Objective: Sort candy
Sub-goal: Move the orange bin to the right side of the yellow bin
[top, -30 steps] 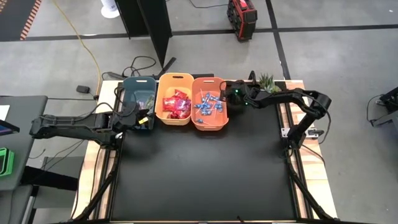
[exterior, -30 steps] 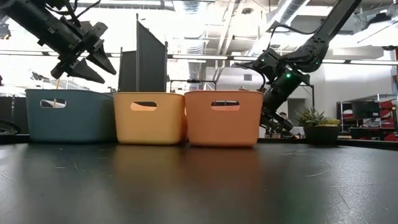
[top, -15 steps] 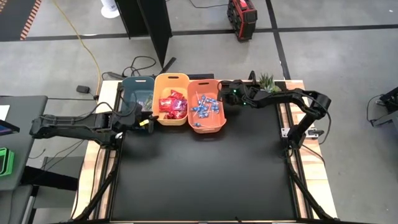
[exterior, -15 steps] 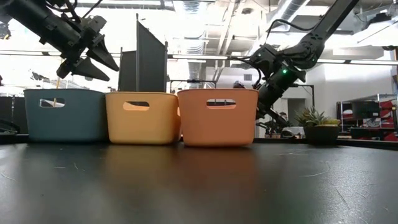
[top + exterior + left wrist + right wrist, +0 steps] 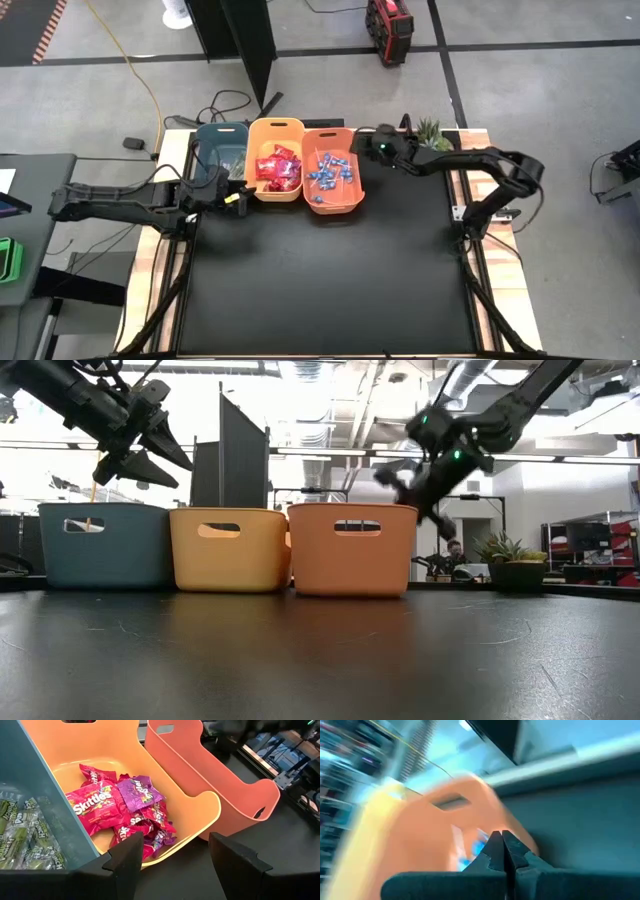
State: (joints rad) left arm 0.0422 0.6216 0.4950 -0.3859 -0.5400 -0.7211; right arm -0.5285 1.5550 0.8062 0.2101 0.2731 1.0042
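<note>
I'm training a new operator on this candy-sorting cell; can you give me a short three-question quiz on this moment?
1. True or false: the right gripper has its fingers shut.
2. Which bin holds the red packets? A) blue bin B) yellow bin C) orange bin
3. Fill in: the blue lollipops lie in the ____ bin.

Key
1. True; it is empty, up beside the orange bin.
2. B. The left gripper, open, hovers at the near corner where the blue and yellow bins meet.
3. Orange.
</note>
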